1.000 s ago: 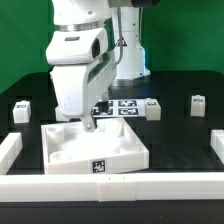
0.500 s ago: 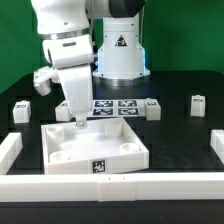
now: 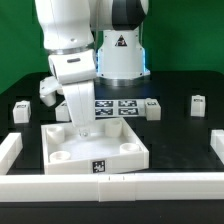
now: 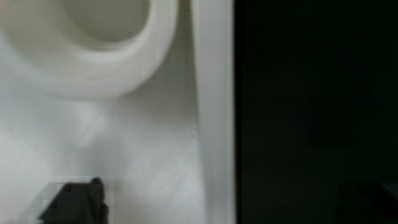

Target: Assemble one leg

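Observation:
The large white square panel point(image 3: 100, 148) lies flat at the front middle of the table, with round sockets in its corners. My gripper point(image 3: 81, 130) points down near the middle of the panel's far edge. In the wrist view the gripper point(image 4: 228, 205) is open, its fingers point(image 4: 75, 204) wide apart over the panel's edge point(image 4: 210, 120), next to a round socket point(image 4: 89, 28). It holds nothing. Four small white tagged legs stand on the table: one point(image 3: 22, 108) at the left, one point(image 3: 152, 108) on each side of the marker board, one point(image 3: 198, 104) at the right.
The marker board point(image 3: 115, 106) lies behind the panel. A low white rail runs along the front point(image 3: 110, 185) and up both sides point(image 3: 10, 150) point(image 3: 214, 148). The robot's base point(image 3: 118, 55) stands at the back.
The arm has swung toward the exterior view's left and turned. The gripper has shifted slightly left and now sits lower near the middle of the panel's far edge. The panel and legs have not moved.

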{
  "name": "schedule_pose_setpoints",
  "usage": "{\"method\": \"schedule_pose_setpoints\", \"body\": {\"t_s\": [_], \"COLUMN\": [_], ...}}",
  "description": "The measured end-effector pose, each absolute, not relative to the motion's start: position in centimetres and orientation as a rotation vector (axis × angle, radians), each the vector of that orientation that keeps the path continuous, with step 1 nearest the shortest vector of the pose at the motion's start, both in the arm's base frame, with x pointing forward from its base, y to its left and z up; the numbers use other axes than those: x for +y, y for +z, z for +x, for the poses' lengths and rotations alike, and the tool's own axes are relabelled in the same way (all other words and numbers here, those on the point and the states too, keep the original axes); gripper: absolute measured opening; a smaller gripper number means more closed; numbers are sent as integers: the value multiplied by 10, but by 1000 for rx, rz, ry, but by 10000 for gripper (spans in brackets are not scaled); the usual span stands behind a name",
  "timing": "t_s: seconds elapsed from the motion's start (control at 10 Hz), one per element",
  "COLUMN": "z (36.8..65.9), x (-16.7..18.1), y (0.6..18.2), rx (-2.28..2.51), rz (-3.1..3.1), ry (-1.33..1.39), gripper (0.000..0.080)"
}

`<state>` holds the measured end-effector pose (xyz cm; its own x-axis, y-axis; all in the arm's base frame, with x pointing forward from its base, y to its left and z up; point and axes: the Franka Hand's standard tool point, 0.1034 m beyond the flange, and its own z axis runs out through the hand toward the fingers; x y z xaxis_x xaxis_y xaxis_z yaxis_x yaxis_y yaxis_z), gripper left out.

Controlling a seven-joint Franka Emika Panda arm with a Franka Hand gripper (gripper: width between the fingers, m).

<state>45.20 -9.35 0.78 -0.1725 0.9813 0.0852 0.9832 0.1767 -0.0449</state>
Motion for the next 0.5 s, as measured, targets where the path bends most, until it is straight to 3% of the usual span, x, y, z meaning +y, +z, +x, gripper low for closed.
{"method": "schedule_pose_setpoints", "body": {"t_s": [0.4, 0.5], "z": [452, 452], "x": [-94, -94], "y": [6, 6], "rx": [-2302, -2301], "rz": [-1993, -1994], "ry": [-21, -21], "gripper": [645, 488]}}
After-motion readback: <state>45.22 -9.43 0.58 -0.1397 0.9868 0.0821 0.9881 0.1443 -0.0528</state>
